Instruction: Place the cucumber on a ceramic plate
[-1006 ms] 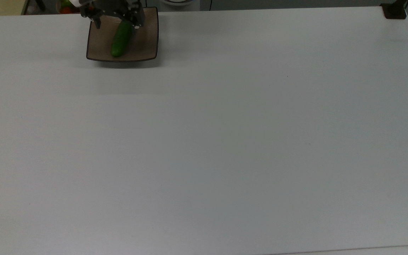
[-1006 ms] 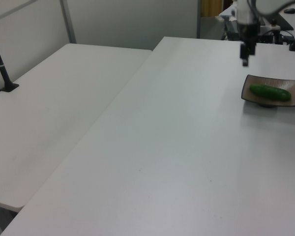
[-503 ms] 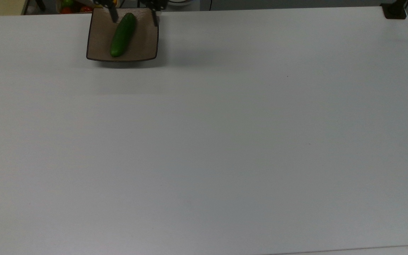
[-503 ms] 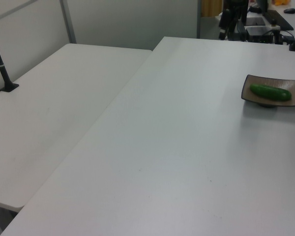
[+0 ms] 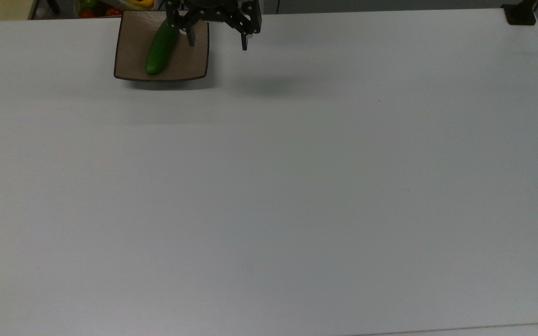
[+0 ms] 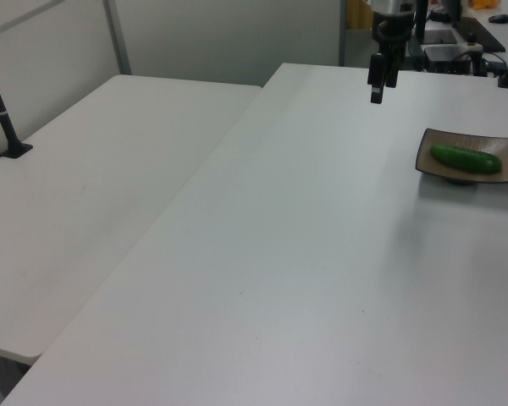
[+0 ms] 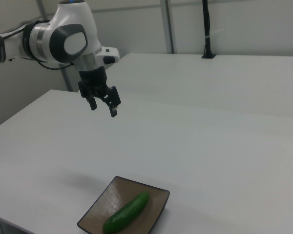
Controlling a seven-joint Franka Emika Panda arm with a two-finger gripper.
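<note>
The glossy, dark green cucumber (image 5: 160, 46) lies slantwise across the square, brownish-tan ceramic plate (image 5: 131, 56), whose thin dark rim and rounded corners sit near the 11 o'clock corner of the smooth matte white counter (image 5: 269, 186) in the top view. The black two-finger gripper (image 7: 103, 108) hangs in the air above the counter, at about 11 o'clock of the plate in the right view, touching neither plate nor cucumber. Its fingers (image 7: 114, 111) are spread apart and hold nothing.

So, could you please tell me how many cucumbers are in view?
1: the cucumber lies on the plate, near the table's far edge at the top view's left.
</note>
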